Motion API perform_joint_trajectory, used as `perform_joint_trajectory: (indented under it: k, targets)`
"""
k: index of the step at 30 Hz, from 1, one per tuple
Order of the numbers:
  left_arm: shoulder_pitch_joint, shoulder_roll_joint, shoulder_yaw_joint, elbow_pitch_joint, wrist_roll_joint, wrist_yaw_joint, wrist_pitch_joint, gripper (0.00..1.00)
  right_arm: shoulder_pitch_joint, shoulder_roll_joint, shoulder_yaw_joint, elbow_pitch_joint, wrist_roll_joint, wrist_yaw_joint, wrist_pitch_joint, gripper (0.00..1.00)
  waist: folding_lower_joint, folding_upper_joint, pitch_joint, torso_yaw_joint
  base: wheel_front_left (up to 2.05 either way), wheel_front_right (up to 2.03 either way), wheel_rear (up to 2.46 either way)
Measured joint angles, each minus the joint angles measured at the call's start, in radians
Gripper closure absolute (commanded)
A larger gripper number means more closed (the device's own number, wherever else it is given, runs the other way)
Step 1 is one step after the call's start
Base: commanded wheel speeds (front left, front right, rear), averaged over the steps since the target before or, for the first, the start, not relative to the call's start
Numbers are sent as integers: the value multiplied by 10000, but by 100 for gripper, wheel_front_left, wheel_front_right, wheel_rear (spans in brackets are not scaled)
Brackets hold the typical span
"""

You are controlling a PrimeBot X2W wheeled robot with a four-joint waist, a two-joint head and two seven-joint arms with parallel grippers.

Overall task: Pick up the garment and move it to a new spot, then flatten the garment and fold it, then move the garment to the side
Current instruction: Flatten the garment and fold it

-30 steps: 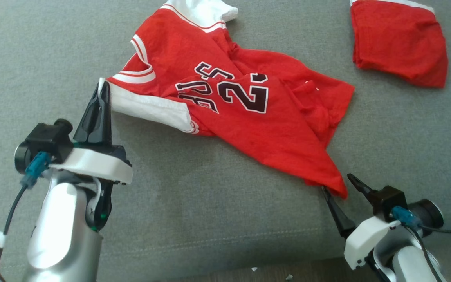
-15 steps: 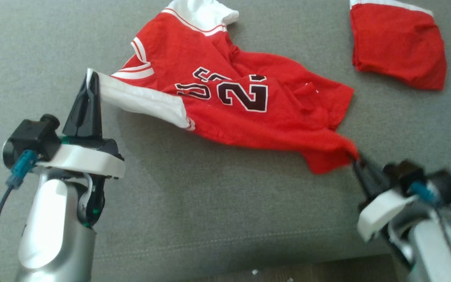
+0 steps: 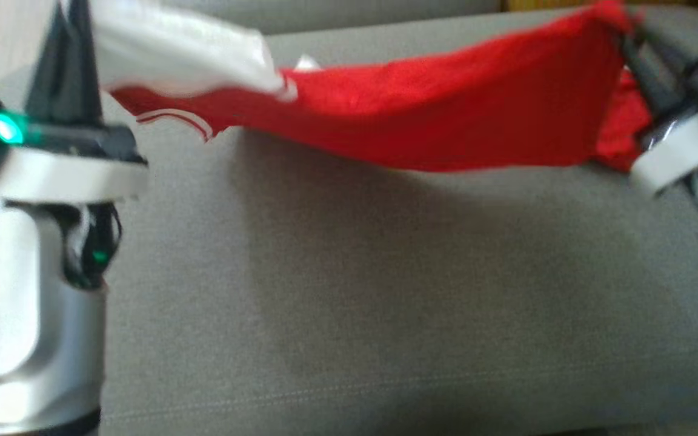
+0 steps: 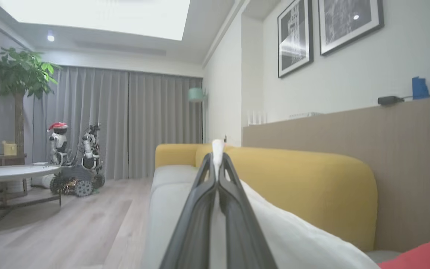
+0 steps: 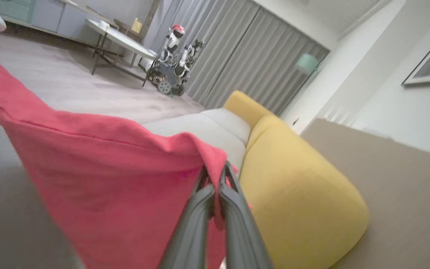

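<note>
Two end effectors hold the red garment stretched between them above the grey sofa seat. We see the left end effector pressed together on the white sleeve, and the right end effector pinching a red corner. Blur keeps us from reading any print. Behind the seat rises the sofa's yellow backrest. Beyond the sofa we make out wood floor, grey curtains and a potted plant, with framed pictures on the wall above it.

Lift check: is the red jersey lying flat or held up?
Held up: red fabric jersey hangs between left gripper and right gripper, jaws shut on it.
</note>
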Motion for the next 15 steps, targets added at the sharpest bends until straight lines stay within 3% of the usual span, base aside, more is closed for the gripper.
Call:
perform_joint_trajectory:
  k: [11, 15]
  targets:
    - [-1408, 370, 261, -1774, -351, 88, 1302, 100, -2939, -1526, 1833, -476, 1068, 2, 840, 100, 0, 0, -1131, 54, 0, 0, 0]
    - [-1875, 656, 261, -1941, -355, 153, 2272, 100, -3712, -1967, 2604, -792, 1919, 2, 1419, 100, -1, 0, -1170, 43, 0, 0, 0]
